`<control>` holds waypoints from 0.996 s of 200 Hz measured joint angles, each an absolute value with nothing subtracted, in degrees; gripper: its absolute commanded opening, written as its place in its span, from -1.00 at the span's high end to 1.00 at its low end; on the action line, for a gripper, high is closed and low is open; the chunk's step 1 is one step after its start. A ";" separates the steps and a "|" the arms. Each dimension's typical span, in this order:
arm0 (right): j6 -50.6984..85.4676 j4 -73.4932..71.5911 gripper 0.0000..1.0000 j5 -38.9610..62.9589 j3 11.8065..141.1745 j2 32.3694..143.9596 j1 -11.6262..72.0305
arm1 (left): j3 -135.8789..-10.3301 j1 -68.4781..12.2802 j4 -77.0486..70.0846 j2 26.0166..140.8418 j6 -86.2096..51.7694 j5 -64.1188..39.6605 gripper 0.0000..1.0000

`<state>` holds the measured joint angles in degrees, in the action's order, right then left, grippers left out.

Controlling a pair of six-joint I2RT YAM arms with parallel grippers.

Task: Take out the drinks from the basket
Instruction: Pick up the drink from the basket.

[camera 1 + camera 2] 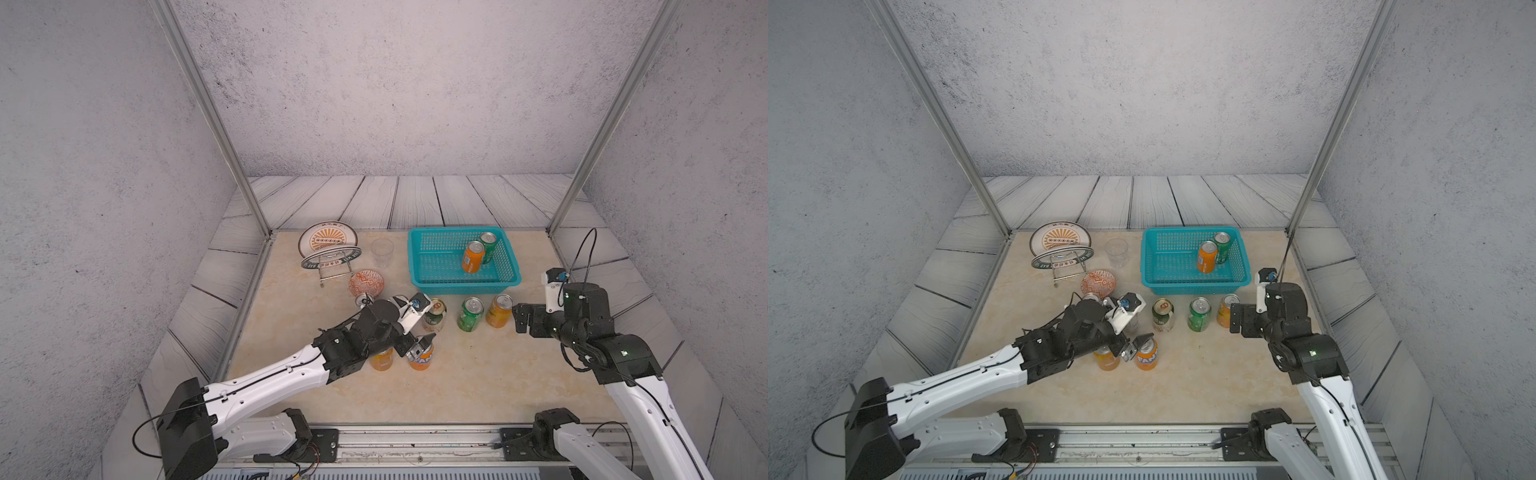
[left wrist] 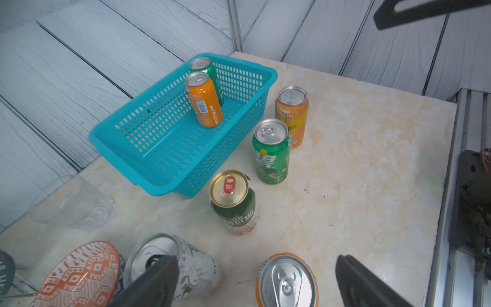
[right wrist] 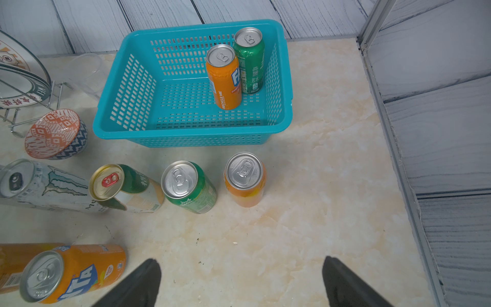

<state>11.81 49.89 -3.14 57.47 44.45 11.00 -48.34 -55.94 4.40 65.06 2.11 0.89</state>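
Left gripper (image 2: 257, 261): jaws spread wide, well above the near orange can (image 2: 287, 281) at the bottom edge of the wrist frame. Nothing is gripped. Right gripper (image 3: 241, 261): also wide open and empty, over bare tabletop at bottom centre of its wrist frame. The basket (image 1: 465, 284) sits right of centre in both top views, toward the back of the table. Two drinks are inside, the basket orange can (image 1: 473, 257) and the basket green can (image 1: 488, 245), both upright at the basket's right end. Green stands behind orange, close to the corner; touching or just apart, can't tell. A green-and-cream can (image 1: 435, 316), a green table can (image 1: 470, 314) and an orange table can (image 1: 500, 311) stand in a row just in front of the basket. Handling, my read: thin aluminium with unpopped tabs, so likely full. That means some heft and decent stiffness, but the wall dents under a hard squeeze and the painted skin is slick. Grip mid-body across the diameter, not the rim. Take the basket orange can first: open floor on its frame-left side, while green is boxed in by wall and neighbour. The basket is light plastic and will likely skid if a can snags the mesh, so lift straight up.
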 measured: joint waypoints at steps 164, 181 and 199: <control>10.48 38.57 -0.99 -1.63 64.69 68.10 11.00 | -53.36 -37.60 24.08 45.76 -6.57 12.95 -0.97; 10.24 36.05 -0.99 -1.78 67.94 73.47 11.00 | -52.05 -37.60 24.73 43.83 -6.52 15.14 -0.98; 10.17 33.74 -0.99 -2.22 70.67 78.41 11.00 | -50.78 -37.60 26.06 42.68 -6.55 17.08 -0.97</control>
<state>10.17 33.74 -2.22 70.67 78.41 11.00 -50.78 -37.60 26.06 42.68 -6.55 17.08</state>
